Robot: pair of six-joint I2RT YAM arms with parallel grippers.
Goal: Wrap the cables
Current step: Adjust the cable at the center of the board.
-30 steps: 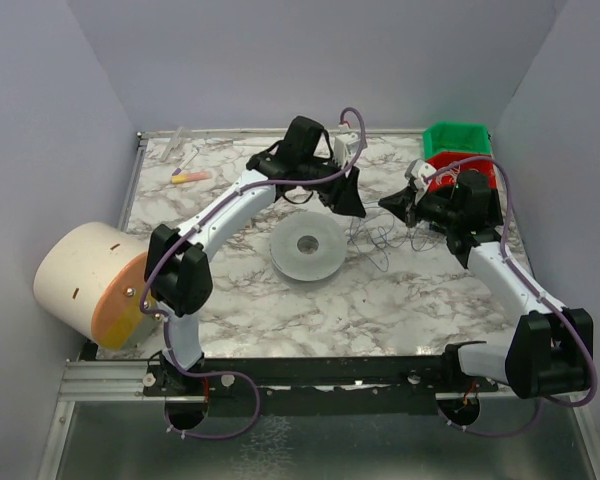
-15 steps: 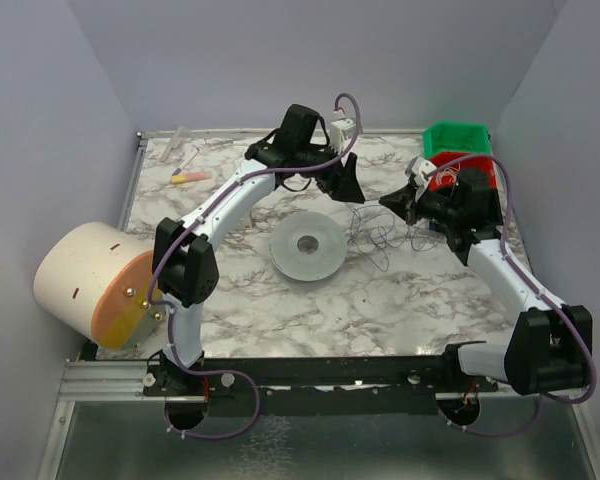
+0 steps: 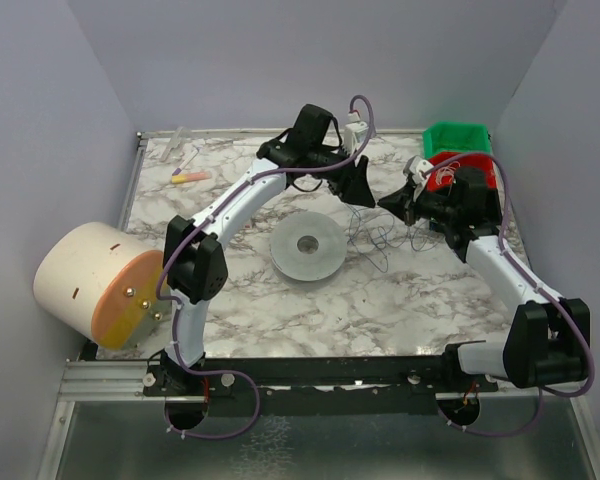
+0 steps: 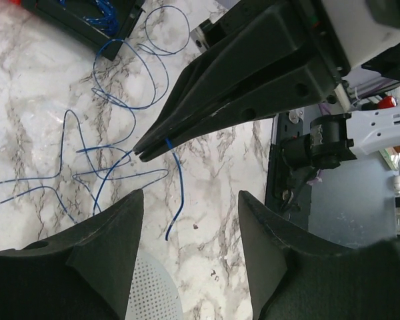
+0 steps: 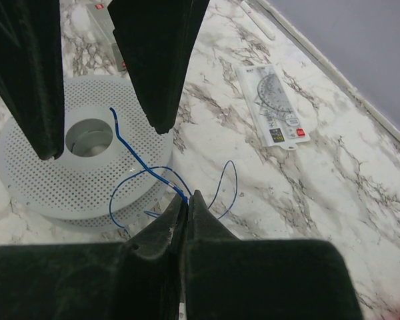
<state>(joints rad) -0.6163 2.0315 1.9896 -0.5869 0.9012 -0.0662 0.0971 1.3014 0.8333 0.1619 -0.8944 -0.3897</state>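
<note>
Moved: left arm, swung rightward off the spool's far side toward its partner.

1. Drum [image 3: 80, 275], cream with an orange face, lying on its side at the surface's [image 3: 400, 300] left edge; idle.
2. Spool [image 3: 308, 245], grey perforated disc, flat at centre. Probably set there to take the windings.
3. Left pincer [image 3: 358, 187]: released, fingers apart, the cable's tail between them, not gripped. It points at the partner's tip, seemingly to take over the loose end.
4. Cable [image 4: 177, 203]: thin blue wire in loose squiggles on the surface just right of the spool, one short tail hanging free.
5. Right pincer [image 3: 388, 203]: clenched on the cable near that tail, holding it up off the surface.
6. Green bin [image 3: 456, 137] and red bin [image 3: 480, 163], far right corner; contents too small to tell.
</note>
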